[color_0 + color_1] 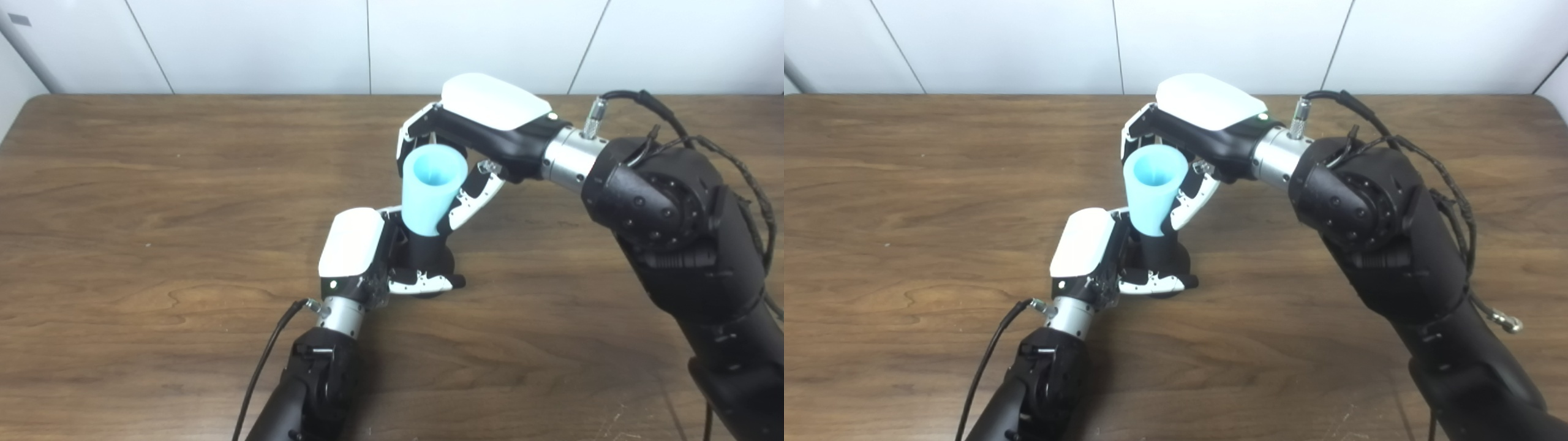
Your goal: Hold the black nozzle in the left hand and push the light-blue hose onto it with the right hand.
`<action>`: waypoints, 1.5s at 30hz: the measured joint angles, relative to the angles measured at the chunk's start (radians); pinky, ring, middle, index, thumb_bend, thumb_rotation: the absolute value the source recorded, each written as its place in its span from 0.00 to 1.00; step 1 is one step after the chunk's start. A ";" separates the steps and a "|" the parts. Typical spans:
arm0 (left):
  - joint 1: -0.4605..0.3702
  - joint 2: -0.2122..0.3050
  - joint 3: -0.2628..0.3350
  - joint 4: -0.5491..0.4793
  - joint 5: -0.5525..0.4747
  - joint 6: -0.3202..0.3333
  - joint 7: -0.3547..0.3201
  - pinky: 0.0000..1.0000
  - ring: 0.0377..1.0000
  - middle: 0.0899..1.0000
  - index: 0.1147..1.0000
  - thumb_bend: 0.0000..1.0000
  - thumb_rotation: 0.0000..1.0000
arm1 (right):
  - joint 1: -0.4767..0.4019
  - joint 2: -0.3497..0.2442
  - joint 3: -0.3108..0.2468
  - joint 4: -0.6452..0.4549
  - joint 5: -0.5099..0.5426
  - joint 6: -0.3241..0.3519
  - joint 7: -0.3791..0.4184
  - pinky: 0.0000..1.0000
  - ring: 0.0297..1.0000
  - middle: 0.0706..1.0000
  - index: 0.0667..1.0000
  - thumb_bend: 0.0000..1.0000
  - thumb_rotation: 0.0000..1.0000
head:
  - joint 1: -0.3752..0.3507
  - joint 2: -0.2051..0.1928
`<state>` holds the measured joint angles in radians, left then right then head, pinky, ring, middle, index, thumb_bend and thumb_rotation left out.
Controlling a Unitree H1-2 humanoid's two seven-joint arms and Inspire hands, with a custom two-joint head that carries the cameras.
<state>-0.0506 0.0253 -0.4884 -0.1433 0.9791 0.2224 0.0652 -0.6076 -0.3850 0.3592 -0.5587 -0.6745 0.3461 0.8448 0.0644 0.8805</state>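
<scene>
Left hand (373, 257) is wrapping its fingers round the black nozzle (427, 251), keeping it upright just above the bench (153, 233). Right hand (471, 147) is pinching the light-blue hose (432, 190) w/ fingers closed on it, narrow end sitting over the nozzle top. Hose mouth is facing up; inside looks empty afaict.

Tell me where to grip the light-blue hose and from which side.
Grip the light-blue hose on its wide upper half, from the far right, as the right robot hand does. Its narrow lower end meets the black nozzle in the left robot hand.
</scene>
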 measured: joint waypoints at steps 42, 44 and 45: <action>0.012 -0.001 0.004 -0.020 -0.001 -0.001 -0.028 0.45 0.49 0.44 0.42 0.52 0.00 | -0.038 -0.033 0.034 -0.014 0.000 0.054 0.086 0.25 0.31 0.41 0.51 0.51 0.00 | 0.002 0.017; 0.013 -0.001 0.005 -0.020 -0.001 -0.001 -0.028 0.46 0.49 0.43 0.42 0.52 0.00 | -0.038 -0.033 0.036 -0.014 -0.001 0.053 0.085 0.31 0.34 0.43 0.49 0.51 0.00 | 0.002 0.017; 0.013 -0.002 0.005 -0.020 -0.001 -0.001 -0.028 0.47 0.49 0.43 0.42 0.52 0.00 | -0.038 -0.033 0.037 -0.014 -0.002 0.052 0.083 0.33 0.35 0.44 0.48 0.52 0.00 | 0.002 0.017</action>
<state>-0.0375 0.0238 -0.4835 -0.1633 0.9777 0.2214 0.0370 -0.6453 -0.4179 0.3960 -0.5725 -0.6767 0.3978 0.9282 0.0660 0.8974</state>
